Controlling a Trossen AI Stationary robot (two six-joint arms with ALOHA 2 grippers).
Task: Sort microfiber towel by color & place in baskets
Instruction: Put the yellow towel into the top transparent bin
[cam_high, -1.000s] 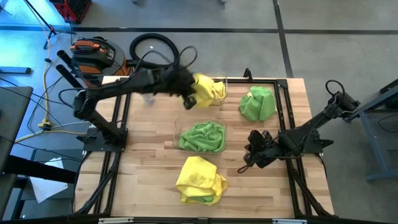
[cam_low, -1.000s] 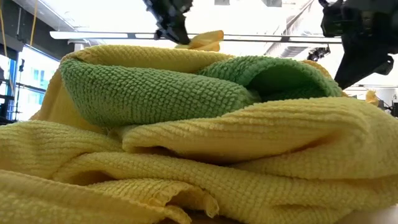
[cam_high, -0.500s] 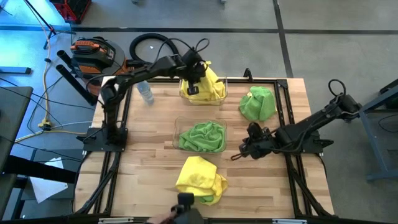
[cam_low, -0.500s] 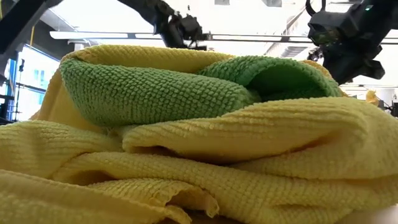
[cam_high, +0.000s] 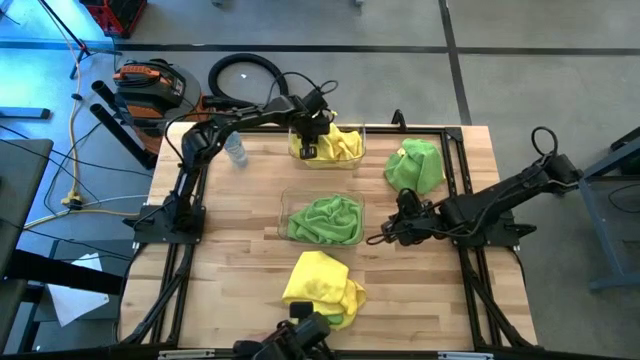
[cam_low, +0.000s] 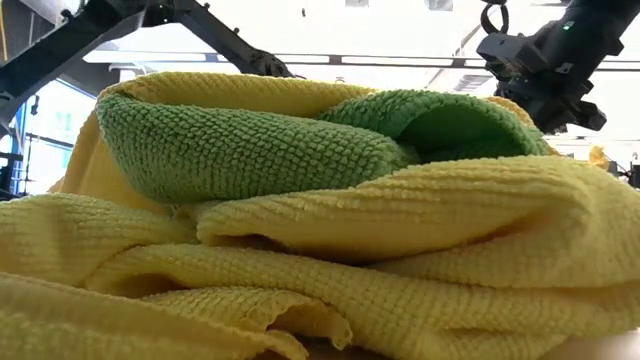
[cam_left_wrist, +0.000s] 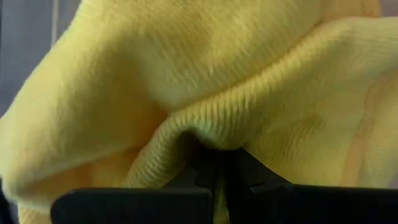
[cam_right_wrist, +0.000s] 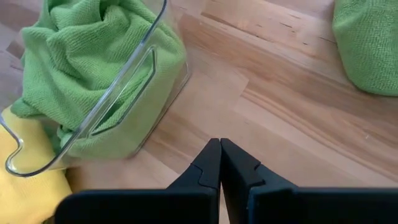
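Right now my left gripper (cam_high: 312, 141), clamped on the fuzzy bright yellow microfiber towel (cam_high: 340, 144), sits directly over the far clear plastic basket (cam_high: 362, 131), while my empty right gripper (cam_high: 384, 236), fingers together, hangs beside the green-filled near basket (cam_high: 284, 212).

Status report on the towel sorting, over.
Left end effector shut on yellow towel in far basket. Right end effector shut, empty, beside near basket holding green towel. Nothing blocking.
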